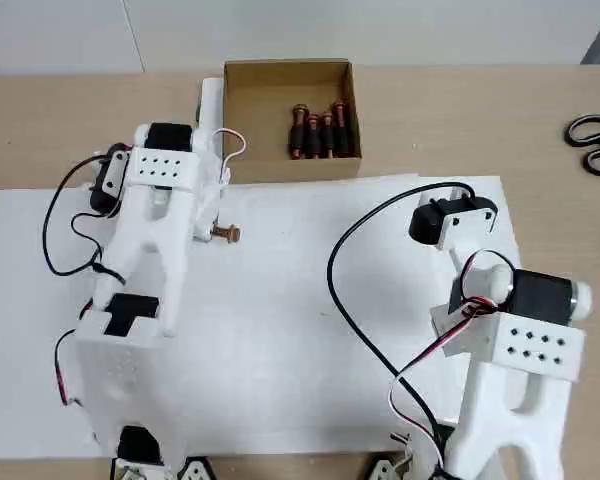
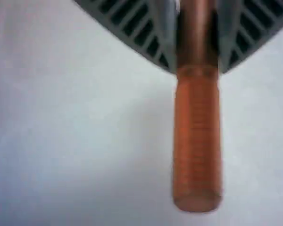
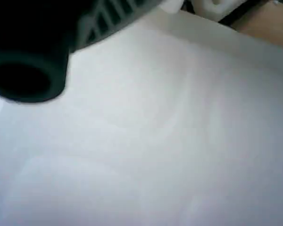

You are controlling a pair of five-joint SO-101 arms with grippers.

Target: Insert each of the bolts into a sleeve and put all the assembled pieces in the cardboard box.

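Note:
My left gripper [image 1: 216, 226] hangs just in front of the cardboard box [image 1: 242, 120], over the white foam sheet, shut on a copper bolt [image 1: 227, 233]. In the left wrist view the bolt [image 2: 196, 141] sticks out threaded end first from between the grey fingers [image 2: 132, 33]. My right gripper [image 3: 61, 33] holds a black sleeve [image 3: 28, 77] with its hollow end showing, low over the sheet. The right arm's wrist [image 1: 450, 218] sits at the sheet's right side. Several assembled bolt-and-sleeve pieces [image 1: 320, 130] lie in the box.
The white foam sheet [image 1: 280, 330] covers most of the table between the arms. Black scissors [image 1: 595, 142] lie at the far right on the bare wood. Cables [image 1: 345, 300] loop over the sheet near the right arm.

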